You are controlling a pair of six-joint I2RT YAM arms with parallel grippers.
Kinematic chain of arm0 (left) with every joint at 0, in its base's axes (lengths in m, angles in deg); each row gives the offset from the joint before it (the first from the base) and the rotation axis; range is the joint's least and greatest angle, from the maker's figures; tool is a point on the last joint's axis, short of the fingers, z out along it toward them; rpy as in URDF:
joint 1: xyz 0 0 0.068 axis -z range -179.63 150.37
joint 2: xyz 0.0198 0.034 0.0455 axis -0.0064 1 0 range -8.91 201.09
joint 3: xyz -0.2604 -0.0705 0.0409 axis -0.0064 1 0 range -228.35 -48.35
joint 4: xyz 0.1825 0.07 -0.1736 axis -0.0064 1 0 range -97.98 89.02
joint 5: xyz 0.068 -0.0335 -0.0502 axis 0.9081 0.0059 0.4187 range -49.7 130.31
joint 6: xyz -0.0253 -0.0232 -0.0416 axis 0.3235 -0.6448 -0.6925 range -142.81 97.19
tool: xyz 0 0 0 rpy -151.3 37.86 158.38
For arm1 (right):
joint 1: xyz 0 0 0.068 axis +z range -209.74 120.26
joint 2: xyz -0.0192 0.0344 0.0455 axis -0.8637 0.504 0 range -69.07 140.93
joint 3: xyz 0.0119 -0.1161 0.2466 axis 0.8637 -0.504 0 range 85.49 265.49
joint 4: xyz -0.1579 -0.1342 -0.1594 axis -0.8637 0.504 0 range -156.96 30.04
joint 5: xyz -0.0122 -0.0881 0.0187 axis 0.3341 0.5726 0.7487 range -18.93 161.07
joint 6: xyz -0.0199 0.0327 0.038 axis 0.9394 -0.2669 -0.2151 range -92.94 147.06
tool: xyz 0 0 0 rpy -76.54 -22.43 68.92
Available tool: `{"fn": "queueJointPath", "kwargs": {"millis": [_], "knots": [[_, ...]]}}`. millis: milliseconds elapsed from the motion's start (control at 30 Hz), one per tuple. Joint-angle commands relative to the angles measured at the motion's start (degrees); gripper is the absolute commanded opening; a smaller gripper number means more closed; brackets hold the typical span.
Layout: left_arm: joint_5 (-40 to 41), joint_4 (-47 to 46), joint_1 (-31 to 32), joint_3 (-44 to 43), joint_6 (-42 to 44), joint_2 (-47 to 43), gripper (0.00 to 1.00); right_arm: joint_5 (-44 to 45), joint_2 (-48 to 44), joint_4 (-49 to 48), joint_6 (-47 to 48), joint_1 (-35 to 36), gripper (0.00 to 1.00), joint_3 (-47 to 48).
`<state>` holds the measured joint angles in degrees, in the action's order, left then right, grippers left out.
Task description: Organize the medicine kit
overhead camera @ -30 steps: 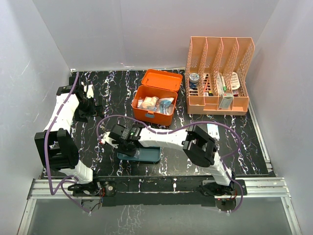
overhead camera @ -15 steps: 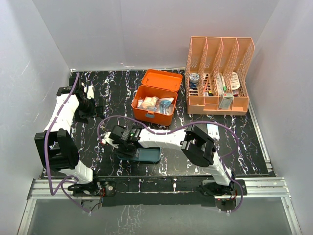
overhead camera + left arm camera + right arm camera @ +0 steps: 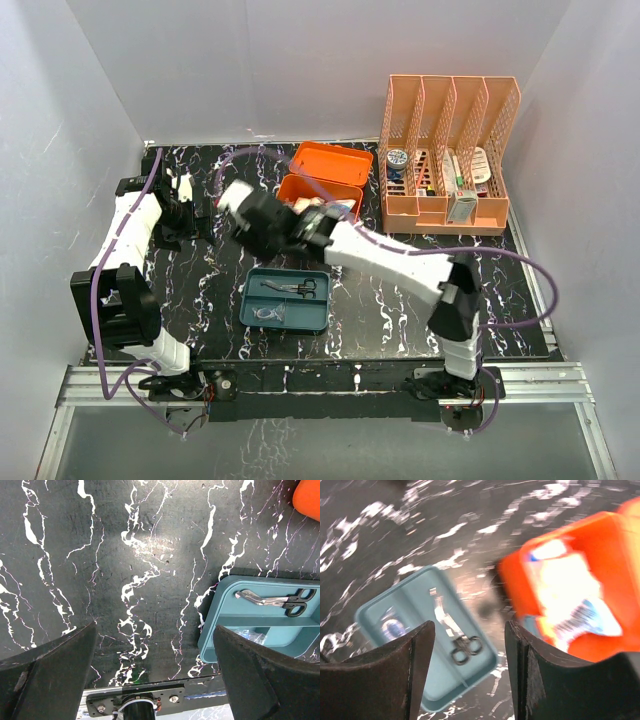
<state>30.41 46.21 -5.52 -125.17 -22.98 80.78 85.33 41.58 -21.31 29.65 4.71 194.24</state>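
The counter (image 3: pixel 125 540) looks like smooth black marble with white veins. The medicine kit (image 3: pixel 335 160) is glossy orange plastic, the tray (image 3: pixel 305 316) smooth teal plastic, the scissors (image 3: pixel 265 597) shiny metal.

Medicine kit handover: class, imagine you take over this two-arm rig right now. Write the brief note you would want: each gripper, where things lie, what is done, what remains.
Left gripper: open, empty, over bare table left of the teal tray.
Right gripper: open, empty, raised above the tray and the medicine kit.
Things: the kit is at the back, lid open, packets inside. The tray is out on the table in front of it, holding scissors and a small clear packet. More supplies sit in the peach file organizer on the right.
Done: tray out, partly filled.
Left, probably: finish sorting, put the tray back in, shut the lid.
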Motion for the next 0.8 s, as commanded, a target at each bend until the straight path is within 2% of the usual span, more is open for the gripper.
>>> {"fn": "queueJointPath", "kwargs": {"millis": [0, 133, 333, 500, 767], "knots": [[-1.0, 0.7, -0.4, 0.0, 0.6, -2.3, 0.99, 11.5, -8.9, 4.9, -8.1, -9.8, 0.57, 4.2], [-1.2, 0.6, -0.4, -0.4, 0.9, -2.1, 0.99, 11.7, -15.9, 9.8, -14.0, -22.7, 0.58, -1.2], [-1.4, 1.1, -0.3, -1.4, 1.4, -1.7, 0.99, 7.0, -21.0, 14.2, -17.0, -40.2, 0.60, -11.9], [-1.6, 1.5, -0.3, -1.7, 1.7, -1.5, 0.99, 2.5, -24.8, 12.3, -18.1, -48.4, 0.61, -21.9], [-2.0, 1.7, -0.4, -2.1, 2.2, -0.9, 0.99, -3.2, -28.9, 7.3, -16.3, -55.6, 0.63, -36.1]]}}
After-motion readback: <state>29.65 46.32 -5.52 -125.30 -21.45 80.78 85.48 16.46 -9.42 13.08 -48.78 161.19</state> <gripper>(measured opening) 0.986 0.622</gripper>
